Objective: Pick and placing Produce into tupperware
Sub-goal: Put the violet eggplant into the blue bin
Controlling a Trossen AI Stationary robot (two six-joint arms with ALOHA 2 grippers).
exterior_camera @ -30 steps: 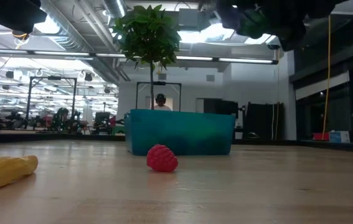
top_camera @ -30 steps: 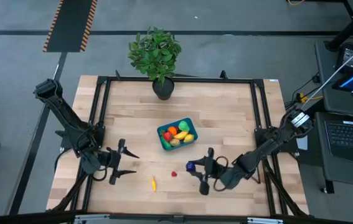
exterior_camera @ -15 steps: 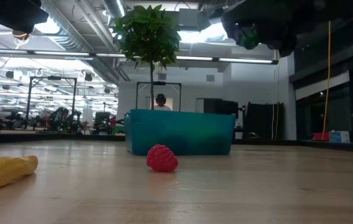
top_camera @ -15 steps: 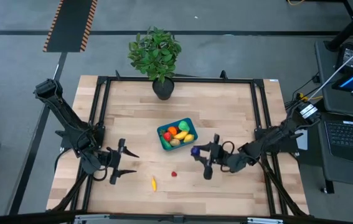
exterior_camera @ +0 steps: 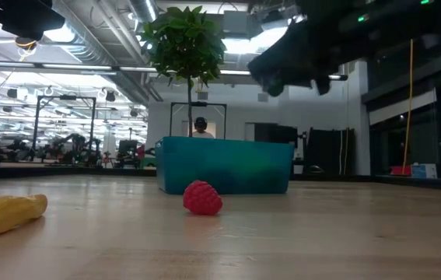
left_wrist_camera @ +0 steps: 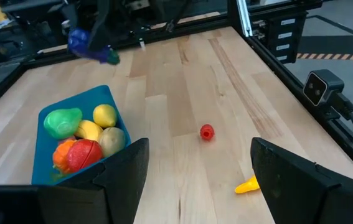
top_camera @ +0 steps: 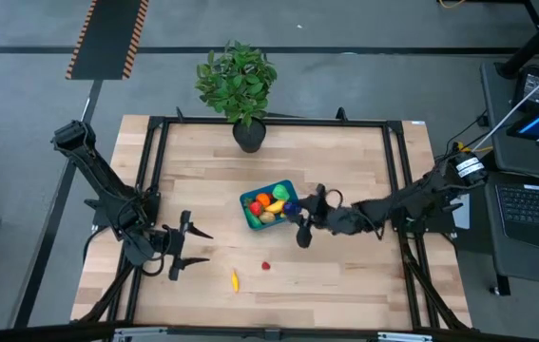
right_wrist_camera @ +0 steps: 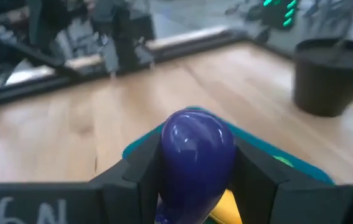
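Carrying a purple toy vegetable [right_wrist_camera: 196, 154] clamped between its fingers, the right hand [top_camera: 298, 215] has travelled from the near right of the surface [top_camera: 345, 161] to the right rim of the teal tupperware [top_camera: 248, 201]. The load now hangs just beside, partly over, that rim, so release into the container looks imminent. The tupperware, at mid-surface, already holds red, orange, green and yellow produce [left_wrist_camera: 83, 134]. Two pieces remain loose nearer the front edge: a red berry [top_camera: 265, 266] and a yellow piece [top_camera: 234, 279], well apart from the container. The left hand [top_camera: 176, 245] waits at the near left, fingers apart and empty. A potted plant [top_camera: 238, 87] stands at the far edge, clear of the path; nothing visibly obstructs the drop.
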